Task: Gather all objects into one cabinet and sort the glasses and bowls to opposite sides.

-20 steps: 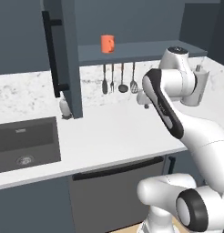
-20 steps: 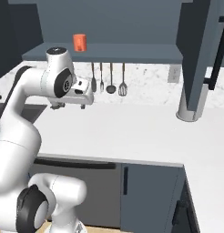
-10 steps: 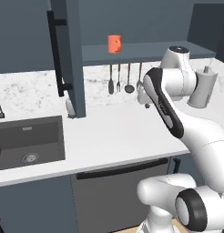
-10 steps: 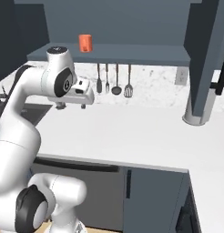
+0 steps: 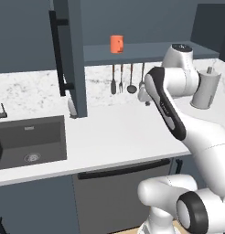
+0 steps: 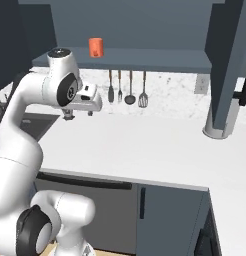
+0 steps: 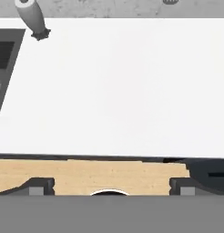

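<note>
One glass, an orange mug [image 5: 116,44] [image 6: 96,47], stands alone on the bottom shelf [image 5: 146,52] of the open slate-blue cabinet. The cabinet's door [image 5: 73,59] with a long black bar handle [image 5: 59,50] swings out on the left. My gripper [image 5: 146,101] [image 6: 69,116] hangs over the white counter, below the shelf and right of the mug, pointing down. In the hand view its fingertips [image 7: 41,184] stand wide apart with nothing between them, so my gripper [image 7: 111,186] is open. The bowls are out of view.
Kitchen utensils [image 5: 122,81] [image 6: 127,90] hang on the wall under the shelf. A dark sink [image 5: 29,141] lies at the left with a small grey bottle [image 5: 72,106] [image 7: 32,16] beside it. A grey cylinder [image 5: 206,89] [image 6: 220,120] and another open door [image 6: 230,55] stand at the right.
The whole picture has shifted a little to the right in both base views, so the base has moved. The arm keeps its pose and the gripper stays open.
</note>
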Controlling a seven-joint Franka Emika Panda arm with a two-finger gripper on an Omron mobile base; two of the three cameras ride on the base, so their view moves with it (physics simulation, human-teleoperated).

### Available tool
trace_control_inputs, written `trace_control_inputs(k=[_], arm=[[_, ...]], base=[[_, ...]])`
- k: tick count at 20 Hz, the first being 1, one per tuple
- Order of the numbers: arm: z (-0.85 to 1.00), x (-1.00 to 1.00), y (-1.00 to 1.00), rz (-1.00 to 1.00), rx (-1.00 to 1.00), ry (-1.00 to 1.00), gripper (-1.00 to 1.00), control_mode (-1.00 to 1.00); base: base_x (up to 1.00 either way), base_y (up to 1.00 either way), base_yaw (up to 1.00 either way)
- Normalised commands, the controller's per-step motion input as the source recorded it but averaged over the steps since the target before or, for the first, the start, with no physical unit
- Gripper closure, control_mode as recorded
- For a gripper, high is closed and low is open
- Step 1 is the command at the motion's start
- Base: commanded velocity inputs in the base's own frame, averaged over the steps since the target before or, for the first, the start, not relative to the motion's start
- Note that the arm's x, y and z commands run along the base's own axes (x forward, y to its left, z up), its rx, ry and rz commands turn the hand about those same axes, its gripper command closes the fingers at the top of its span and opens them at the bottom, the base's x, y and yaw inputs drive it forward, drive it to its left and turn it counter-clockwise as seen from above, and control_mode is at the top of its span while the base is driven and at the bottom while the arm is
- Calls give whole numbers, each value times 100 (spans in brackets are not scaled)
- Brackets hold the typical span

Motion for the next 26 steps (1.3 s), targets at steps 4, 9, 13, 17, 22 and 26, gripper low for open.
trace_control_inputs(k=[4,9,13,17,22,26], arm=[[94,4,0,10,5,-28,-100,-100],[95,45,0,6,9,-20,-100,-100],[91,70,0,6,5,-18,-100,-100],[60,95,2,3,3,-14,-100,-100],[3,43,19,5,2,-21,-100,-100],[0,65,11,0,0,-23,-100,-100]], base=[[0,0,0],[0,0,0],[0,0,0],[0,0,0],[0,0,0],[0,0,0]])
